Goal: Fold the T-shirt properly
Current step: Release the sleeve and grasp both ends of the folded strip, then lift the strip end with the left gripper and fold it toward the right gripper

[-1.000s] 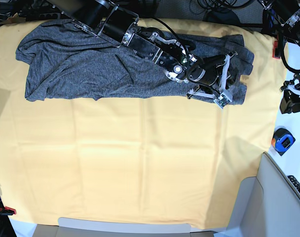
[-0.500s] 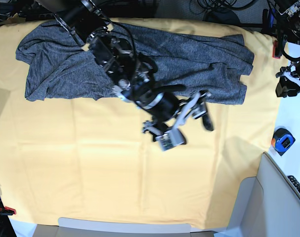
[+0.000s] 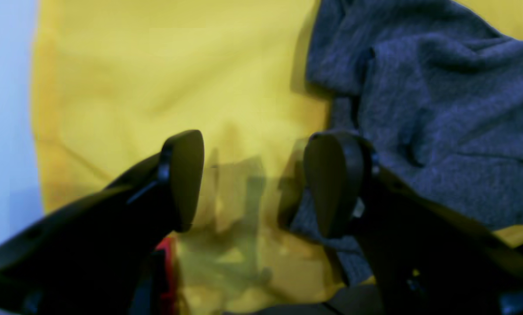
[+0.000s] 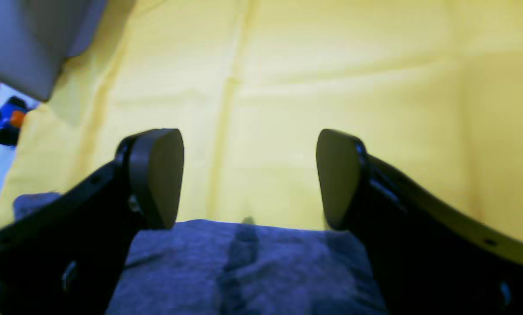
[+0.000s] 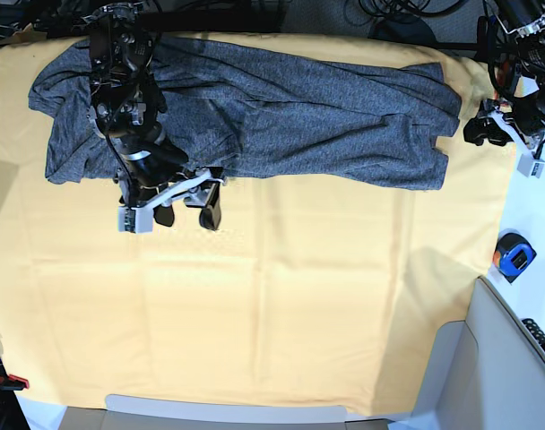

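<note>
I found the heather-grey knit long-sleeved T-shirt [image 5: 281,112] lying rumpled and creased in a long band across the far edge of the yellow-orange cloth sheet [image 5: 281,305]. My right gripper [image 5: 185,213] hung past its near hem, jaws wide apart, empty. My left gripper [image 5: 488,130] stood parted, empty, beside the shirt's end.

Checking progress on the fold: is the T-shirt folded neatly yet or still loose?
Still loose. The T-shirt lies bunched in a long wrinkled strip along the far edge of the yellow cloth, with no tidy folded shape.
</note>
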Motion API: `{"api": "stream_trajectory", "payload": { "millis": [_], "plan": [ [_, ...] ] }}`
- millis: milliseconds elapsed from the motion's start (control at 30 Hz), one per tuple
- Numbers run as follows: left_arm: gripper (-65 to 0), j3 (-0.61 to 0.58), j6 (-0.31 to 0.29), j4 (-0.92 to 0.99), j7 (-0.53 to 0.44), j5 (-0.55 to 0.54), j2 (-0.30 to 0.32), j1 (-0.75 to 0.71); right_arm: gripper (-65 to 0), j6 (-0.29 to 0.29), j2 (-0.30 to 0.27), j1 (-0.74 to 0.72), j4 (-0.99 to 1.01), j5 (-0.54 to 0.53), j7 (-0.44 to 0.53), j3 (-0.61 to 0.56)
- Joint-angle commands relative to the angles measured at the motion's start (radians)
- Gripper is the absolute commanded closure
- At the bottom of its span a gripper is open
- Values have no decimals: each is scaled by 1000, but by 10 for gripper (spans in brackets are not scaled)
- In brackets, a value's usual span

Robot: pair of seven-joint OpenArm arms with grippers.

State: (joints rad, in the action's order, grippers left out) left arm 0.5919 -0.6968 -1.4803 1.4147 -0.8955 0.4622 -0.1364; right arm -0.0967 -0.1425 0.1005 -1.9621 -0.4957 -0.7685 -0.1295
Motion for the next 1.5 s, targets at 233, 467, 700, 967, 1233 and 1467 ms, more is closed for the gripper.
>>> {"api": "stream_trajectory", "payload": {
  "millis": [233, 467, 700, 967, 1233, 1467],
  "plan": [
    [-383, -91, -1, -18, -18, -24, -7, 50, -465, 15, -49, 98, -20, -2, 27, 156],
    [-383, -137, -1, -16, -18, -24, -15, 63, -465, 16, -50, 161, -18, -2, 27, 247],
    [-383, -171, -1, -16, -18, -26, -43, 57, -465, 16, -62, 176, -16, 2, 27, 271],
    [-383, -223, -1, -16, -18, -132, -39, 25, -465, 16, -62, 176, -15, 2, 27, 271],
    [-383, -300, -1, -16, -18, -218, -39, 25, -465, 16, -62, 176, -13, 2, 27, 271],
    [-383, -330, -1, -9, -18, -244, -41, 25, -465, 16, -62, 178, -12, 2, 27, 271]
  ]
}}
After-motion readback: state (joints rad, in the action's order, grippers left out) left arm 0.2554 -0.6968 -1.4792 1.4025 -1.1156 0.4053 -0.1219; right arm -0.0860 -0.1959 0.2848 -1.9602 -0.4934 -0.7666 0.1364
